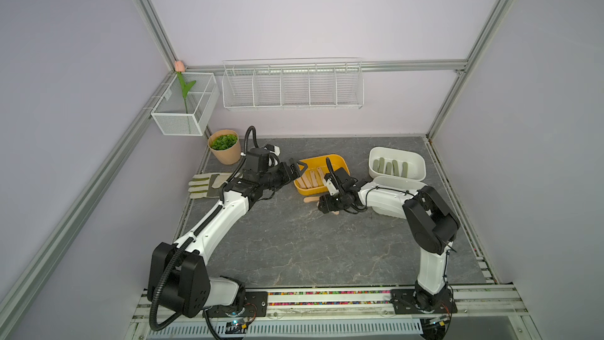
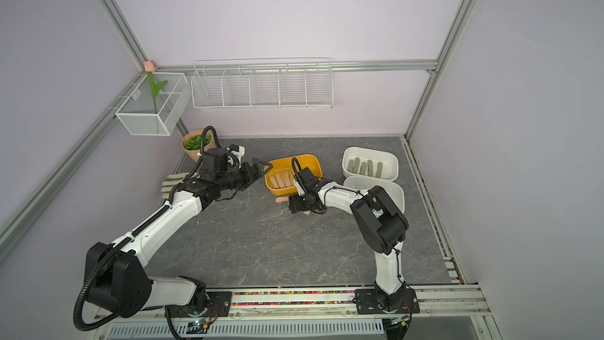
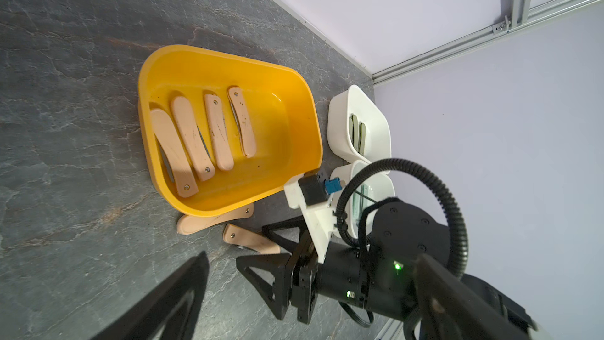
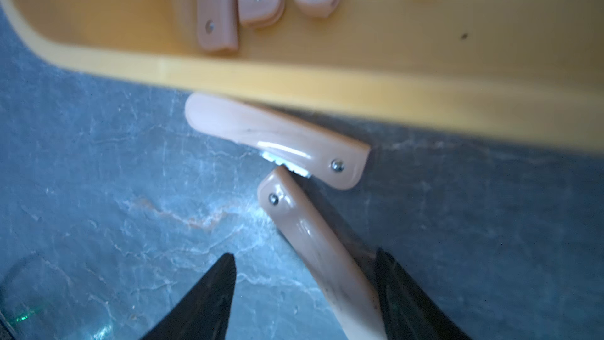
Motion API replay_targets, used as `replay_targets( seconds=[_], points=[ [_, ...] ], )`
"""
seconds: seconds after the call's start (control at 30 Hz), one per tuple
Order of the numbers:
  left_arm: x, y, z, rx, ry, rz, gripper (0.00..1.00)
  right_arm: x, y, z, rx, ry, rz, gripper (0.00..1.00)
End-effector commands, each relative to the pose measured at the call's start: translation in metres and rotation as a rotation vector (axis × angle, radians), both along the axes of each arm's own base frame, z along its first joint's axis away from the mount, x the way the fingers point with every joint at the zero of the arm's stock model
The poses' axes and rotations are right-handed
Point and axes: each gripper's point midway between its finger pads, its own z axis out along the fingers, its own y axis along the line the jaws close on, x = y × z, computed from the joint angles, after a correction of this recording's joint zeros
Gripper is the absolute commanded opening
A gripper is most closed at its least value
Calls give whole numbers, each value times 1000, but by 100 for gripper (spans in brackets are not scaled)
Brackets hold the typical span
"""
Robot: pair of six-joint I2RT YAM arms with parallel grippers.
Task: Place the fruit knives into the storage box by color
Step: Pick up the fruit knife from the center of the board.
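The right wrist view shows us the right tool [image 4: 304,255] straddling a peach knife [image 4: 294,217] on the surface [image 4: 130,174]. Its fingers are apart, one touches the knife, and nothing is clamped. A second peach knife [image 4: 277,139] lies just beside the yellow box [image 4: 327,83]. The left wrist view shows four more knives [image 3: 196,135] inside it. In both top views the left tool [image 1: 300,167] gapes wide and empty at that box's corner.

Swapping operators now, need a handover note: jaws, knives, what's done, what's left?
Left gripper: jaws open, empty, by the yellow box.
Right gripper: jaws open, straddling a peach knife on the table, not gripped.
Done: four peach knives in the yellow box, olive knives in the far white box.
Left: the straddled knife and a second peach knife at the foot of the yellow box.
Nearer white box: contents unclear.
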Motion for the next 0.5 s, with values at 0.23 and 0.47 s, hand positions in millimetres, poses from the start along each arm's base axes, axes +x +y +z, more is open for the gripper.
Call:
replay_targets(
  seconds=[0.23,0.47],
  points=[
    [2,-6,6,-22,-22,-19,99,-50,-48,-32,-267,58,-28,69],
    [4,-7,4,-25,-19,-20,99,-52,-59,-41,-397,20,7,63]
  ],
)
